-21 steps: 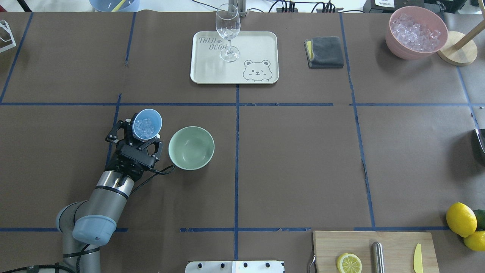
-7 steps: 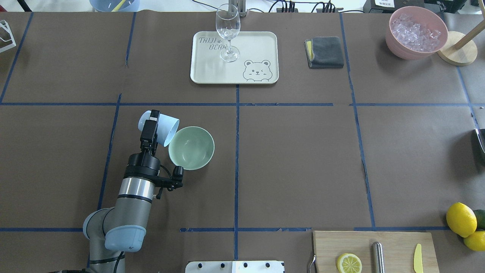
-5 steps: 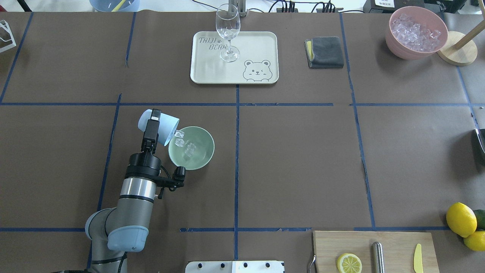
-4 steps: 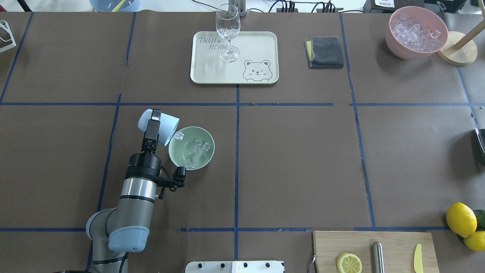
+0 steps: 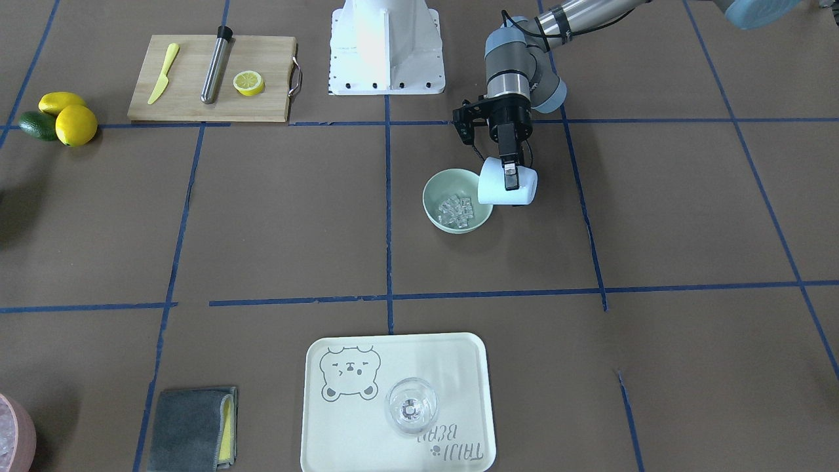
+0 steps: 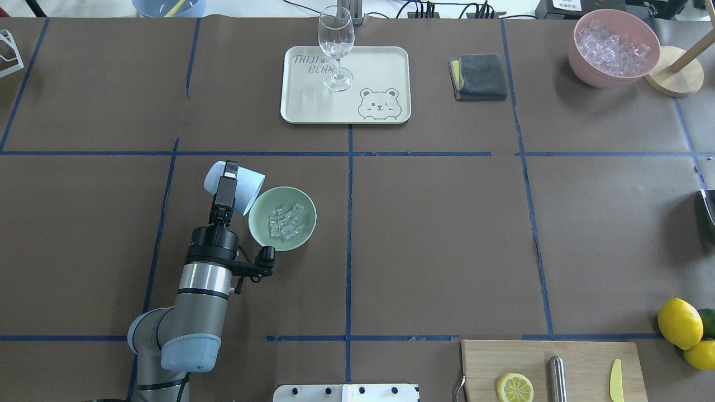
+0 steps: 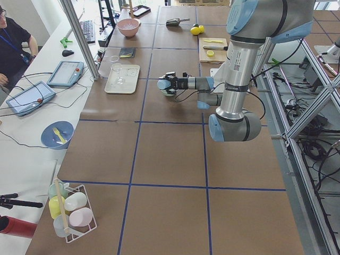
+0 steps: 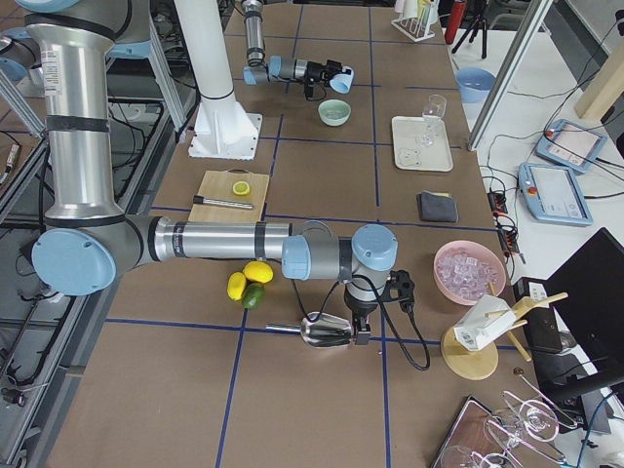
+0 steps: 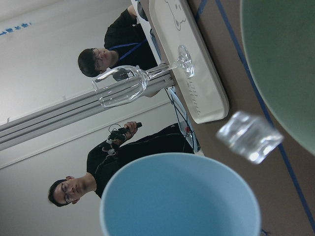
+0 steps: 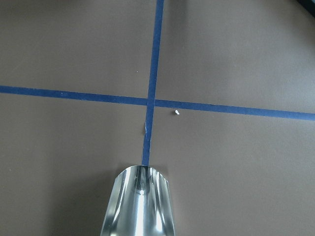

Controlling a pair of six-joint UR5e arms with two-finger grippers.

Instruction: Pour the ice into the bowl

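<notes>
left arm stretching forward over table, wrist rolled; left gripper (image 6: 228,177) clenching light blue cup (image 6: 249,187), cup lying tipped, mouth facing bowl (image 6: 308,226) at its 10 o'clock rim. ice (image 6: 286,221) sitting heaped inside bowl. right gripper (image 8: 358,327) hanging low over metal scoop (image 8: 327,332); wide open, holding nothing.

I see the brown tabletop (image 6: 435,234), gridded with blue tape (image 6: 349,223). On it sit the bowl (image 6: 306,237) on the robot's left half, a tray (image 6: 313,106), a folded cloth (image 6: 479,77), a pink container (image 6: 581,67), a cutting board (image 6: 486,357) and lemons (image 6: 679,323).
</notes>
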